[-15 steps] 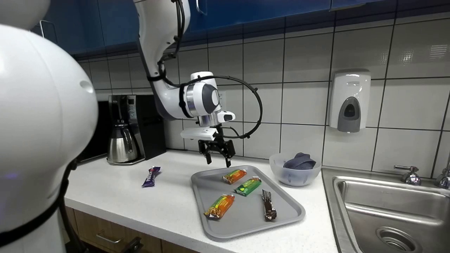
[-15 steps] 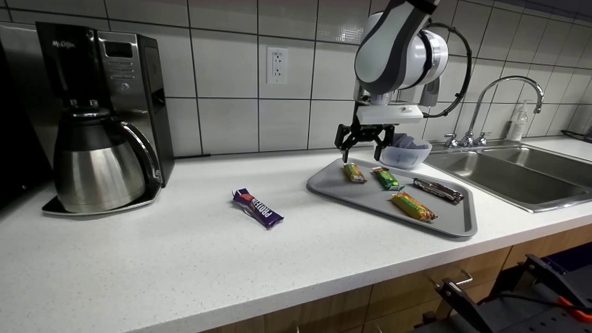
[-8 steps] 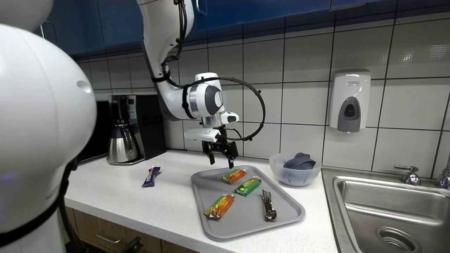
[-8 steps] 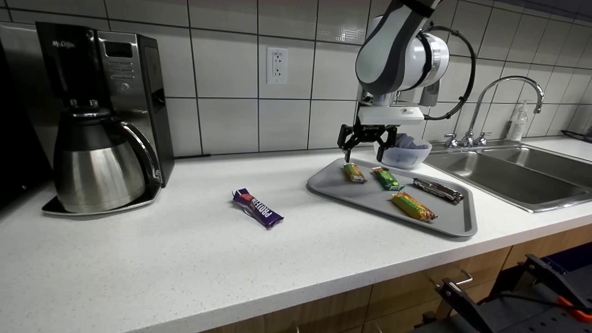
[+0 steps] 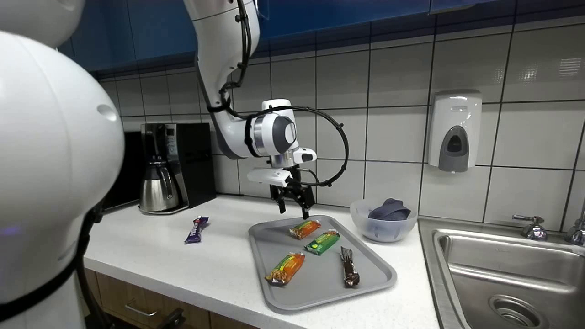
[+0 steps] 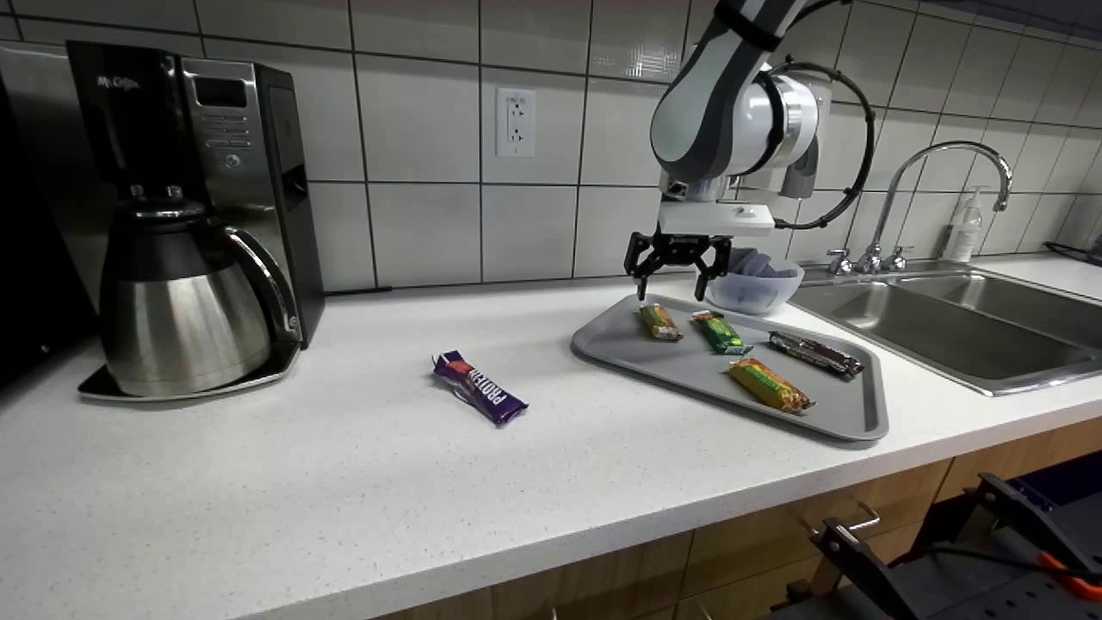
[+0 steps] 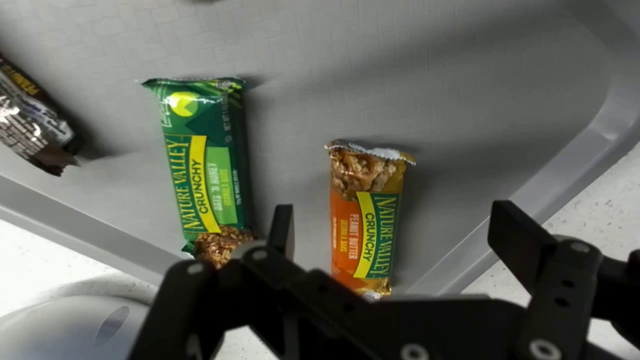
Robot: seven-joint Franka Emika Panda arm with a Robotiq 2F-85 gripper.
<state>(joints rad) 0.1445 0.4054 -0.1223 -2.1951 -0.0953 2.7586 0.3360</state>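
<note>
My gripper (image 5: 294, 213) is open and empty above the back edge of a grey tray (image 5: 315, 294); it also shows in an exterior view (image 6: 671, 293). In the wrist view, an orange peanut butter granola bar (image 7: 367, 220) lies below and between the spread fingers (image 7: 392, 225), apart from them. A green granola bar (image 7: 205, 160) lies beside it, left of the fingers. A dark brown bar (image 7: 30, 120) is at the left edge. Another orange bar (image 5: 286, 268) lies nearer the tray's front. A purple protein bar (image 6: 479, 387) lies on the counter outside the tray.
A translucent bowl (image 5: 384, 225) with a dark blue cloth (image 5: 390, 210) stands beside the tray. A steel sink (image 5: 512, 274) is at the right. A coffee maker with a steel carafe (image 6: 189, 310) stands at the left. The tiled wall (image 6: 422, 232) is behind the tray.
In an exterior view my gripper has moved right and slightly down, over the tray's back part. It stays open. The bars, tray and bowl have not moved.
</note>
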